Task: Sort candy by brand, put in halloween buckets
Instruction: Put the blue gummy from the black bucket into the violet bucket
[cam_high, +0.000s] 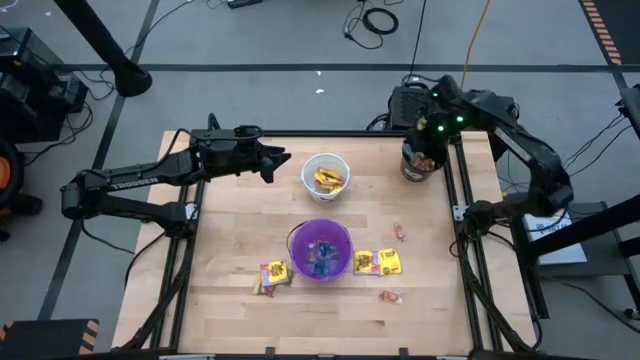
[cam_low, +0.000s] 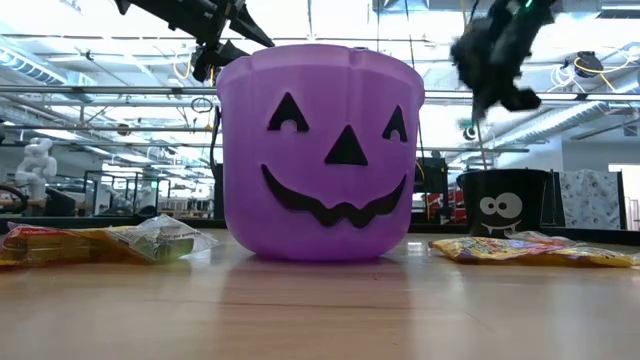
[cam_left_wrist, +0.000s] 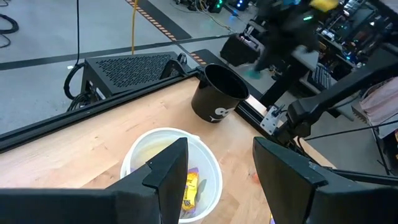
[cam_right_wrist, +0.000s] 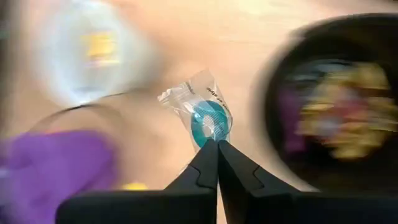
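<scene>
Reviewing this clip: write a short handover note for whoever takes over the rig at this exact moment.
Right gripper: shut on a blue-green candy, up near the black bucket.
Left gripper: open, empty, raised to the left of the white bucket.
Done: yellow packets in the white bucket, blue-green pieces in the purple bucket, some candy in the black one.
Left: the held candy, yellow packets beside the purple bucket, two small pink sweets on the table.
</scene>
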